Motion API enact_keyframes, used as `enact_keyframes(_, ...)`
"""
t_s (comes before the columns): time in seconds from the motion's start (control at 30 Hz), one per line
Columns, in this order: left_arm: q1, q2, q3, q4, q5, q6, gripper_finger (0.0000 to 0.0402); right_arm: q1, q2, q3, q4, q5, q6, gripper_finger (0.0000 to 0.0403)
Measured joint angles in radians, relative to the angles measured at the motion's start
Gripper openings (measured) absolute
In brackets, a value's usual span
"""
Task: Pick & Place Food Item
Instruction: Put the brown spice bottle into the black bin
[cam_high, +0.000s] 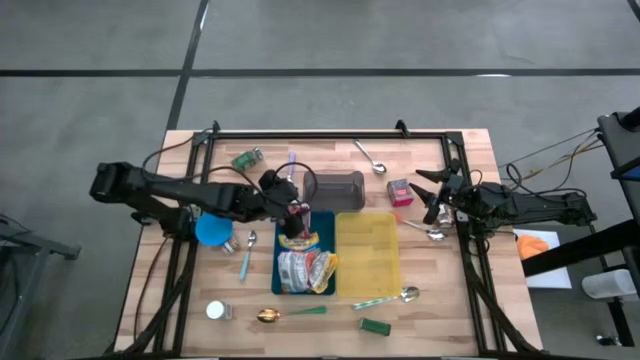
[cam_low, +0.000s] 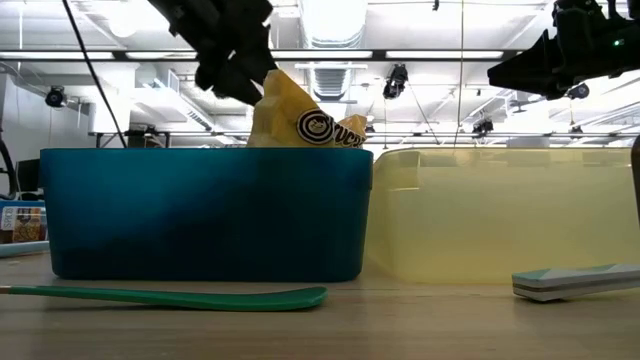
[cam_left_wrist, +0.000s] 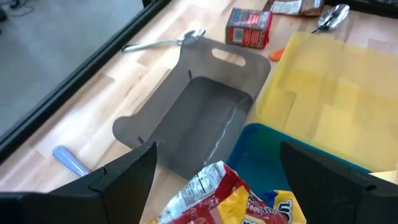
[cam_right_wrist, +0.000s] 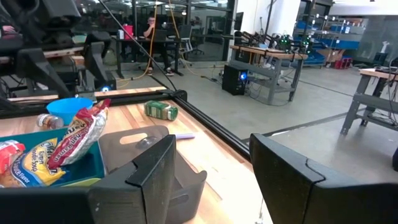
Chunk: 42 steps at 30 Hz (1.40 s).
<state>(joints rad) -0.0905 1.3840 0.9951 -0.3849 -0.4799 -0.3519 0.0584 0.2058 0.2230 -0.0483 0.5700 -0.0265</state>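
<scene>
Wooden slat table (cam_high: 440, 300): left pincer (cam_high: 293, 207) spread, hovering above crinkled snack bags (cam_high: 305, 268) in blue plastic bin (cam_high: 322, 226). Right pincer (cam_high: 428, 195) parked, fingers apart, empty.

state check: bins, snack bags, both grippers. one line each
Blue bin: holds snack bags, piled above the rim.
Snack bags: in the blue bin, not gripped.
Yellow bin: empty, beside the blue bin.
Grey bin: empty, upright.
Left gripper: open, above the blue bin, nothing held.
Right gripper: open, empty, at the table's right edge.
</scene>
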Motion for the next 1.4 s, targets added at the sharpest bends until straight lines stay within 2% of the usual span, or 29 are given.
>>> enact_keyframes(0.33, 0.047, -0.062, -0.001, 0.019, 0.011, 0.117, 0.0344, 0.0, 0.0, 0.0, 0.0, 0.0, 0.0, 0.0199)
enact_keyframes(0.63, 0.187, -0.117, -0.021, 0.021, 0.122, 0.195, 0.0344, 0.0, 0.001, 0.0, 0.0, 0.0, 0.0, 0.0199)
enact_keyframes(1.0, 0.353, -0.268, -0.186, 0.093, 0.247, 0.244, 0.0344, 0.0, 0.001, 0.0, 0.0, 0.0, 0.0, 0.0199)
enact_keyframes(1.4, 0.449, -0.454, -0.308, 0.136, 0.264, 0.258, 0.0344, 0.0, 0.0, 0.0, 0.0, 0.0, 0.0, 0.0199)
